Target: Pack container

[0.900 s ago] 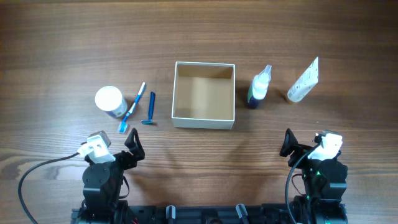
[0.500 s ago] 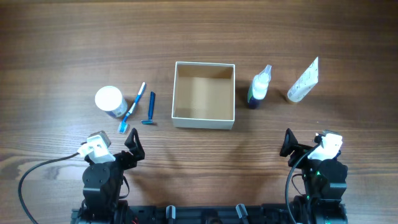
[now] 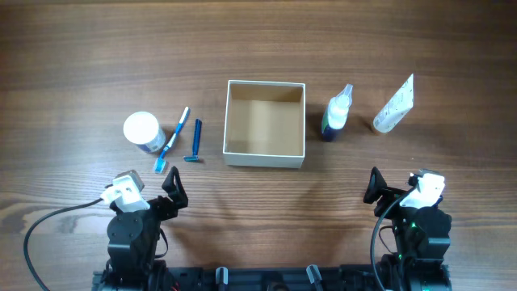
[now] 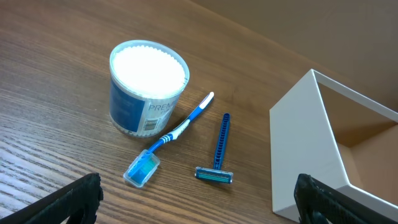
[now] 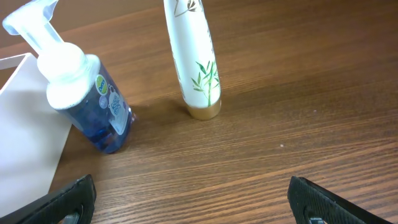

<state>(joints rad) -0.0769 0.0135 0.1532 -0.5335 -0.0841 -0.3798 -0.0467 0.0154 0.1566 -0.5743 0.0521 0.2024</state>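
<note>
The container (image 3: 265, 157), a white square box with a tan inside, stands open and empty at mid-table; its wall shows in the left wrist view (image 4: 305, 155). Left of it lie a blue razor (image 3: 195, 141), a blue toothbrush (image 3: 172, 140) and a round tub with a white lid (image 3: 141, 130). Right of it stand a blue pump bottle (image 3: 337, 112) and a white tube (image 3: 394, 105). My left gripper (image 4: 198, 202) is open and empty, near the front edge below the toothbrush. My right gripper (image 5: 191, 202) is open and empty, below the tube.
A black cable (image 3: 48, 226) loops from the left arm's base over the front left of the wooden table (image 3: 266, 40).
</note>
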